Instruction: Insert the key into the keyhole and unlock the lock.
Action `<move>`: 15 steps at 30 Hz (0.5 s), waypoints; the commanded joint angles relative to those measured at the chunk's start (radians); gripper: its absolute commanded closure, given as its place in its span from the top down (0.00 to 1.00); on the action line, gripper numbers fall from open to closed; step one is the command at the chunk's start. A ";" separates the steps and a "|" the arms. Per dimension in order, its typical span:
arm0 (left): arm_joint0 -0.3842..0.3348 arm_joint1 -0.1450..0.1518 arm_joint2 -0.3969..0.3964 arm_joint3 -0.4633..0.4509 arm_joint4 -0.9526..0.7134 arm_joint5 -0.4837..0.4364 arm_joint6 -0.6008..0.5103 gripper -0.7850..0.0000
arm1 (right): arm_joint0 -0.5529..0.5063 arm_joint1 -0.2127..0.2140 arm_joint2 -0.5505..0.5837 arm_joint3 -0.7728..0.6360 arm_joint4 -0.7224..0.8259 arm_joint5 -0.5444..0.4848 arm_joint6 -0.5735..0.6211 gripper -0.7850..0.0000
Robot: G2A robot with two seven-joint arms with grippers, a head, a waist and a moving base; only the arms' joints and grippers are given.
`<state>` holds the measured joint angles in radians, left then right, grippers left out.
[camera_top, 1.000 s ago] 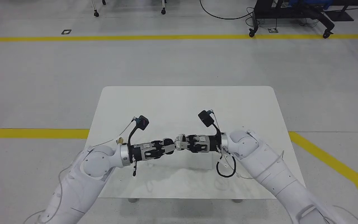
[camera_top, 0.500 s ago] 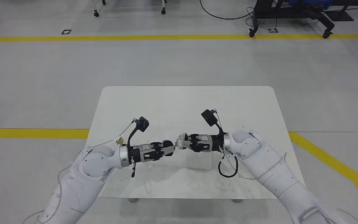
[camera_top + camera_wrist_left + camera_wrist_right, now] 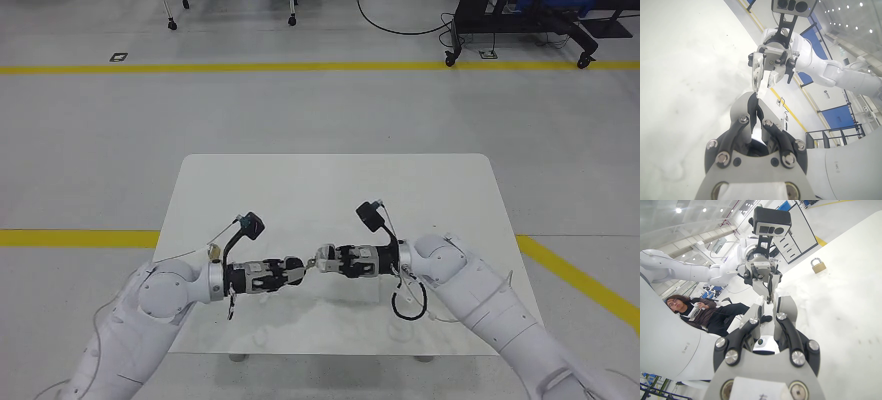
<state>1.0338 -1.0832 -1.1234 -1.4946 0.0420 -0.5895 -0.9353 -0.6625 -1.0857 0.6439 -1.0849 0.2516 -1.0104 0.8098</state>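
**Op:** Quick, where were my grippers at that pt?

**Obs:** You had both over the tabletop (image 3: 440, 190), abt mid-width and a bit nearer the front edge than the back. They met tip to tip. The left gripper (image 3: 754, 99) pointed in from the left-edge side and the right gripper (image 3: 762, 88) from the right-edge side.

**Op:** State of each?

**Obs:** Your left gripper's fingers were pressed together w/ a thin metal blade sticking out past the tips. That looked like the key (image 3: 756, 94), but it was edge-on, so I couldn't make out its shape. Your right gripper's fingers stood apart, clamped on nothing. One clear pad (image 3: 756, 75) sat right at the key's free end, touching or nearly so; I couldn't tell which. In your right wrist cam, the left gripper's tip lined up w/ the gap btw the right fingers.

**Op:** And the lock?

**Obs:** The lock (image 3: 818, 265) lay on the tabletop near the left edge, just beside your left wrist. It had a brass body and a silver shackle. It was apart from both gripper tips, so the key was well away from it.
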 commanded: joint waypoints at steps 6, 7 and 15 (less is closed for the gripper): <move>0.010 0.006 0.005 -0.034 0.023 0.027 -0.020 0.00 | 0.030 0.019 -0.065 -0.016 0.019 0.010 0.010 0.18; 0.009 0.006 0.009 -0.036 0.026 0.033 -0.022 0.00 | 0.035 0.020 -0.076 -0.019 0.023 0.012 0.011 0.17; -0.005 0.007 0.028 -0.038 0.036 0.059 -0.032 0.00 | 0.071 0.034 -0.147 -0.020 0.051 0.004 0.004 0.05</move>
<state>1.0305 -1.0766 -1.0974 -1.5335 0.0786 -0.5337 -0.9654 -0.5958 -1.0533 0.5046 -1.1062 0.2987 -1.0052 0.8149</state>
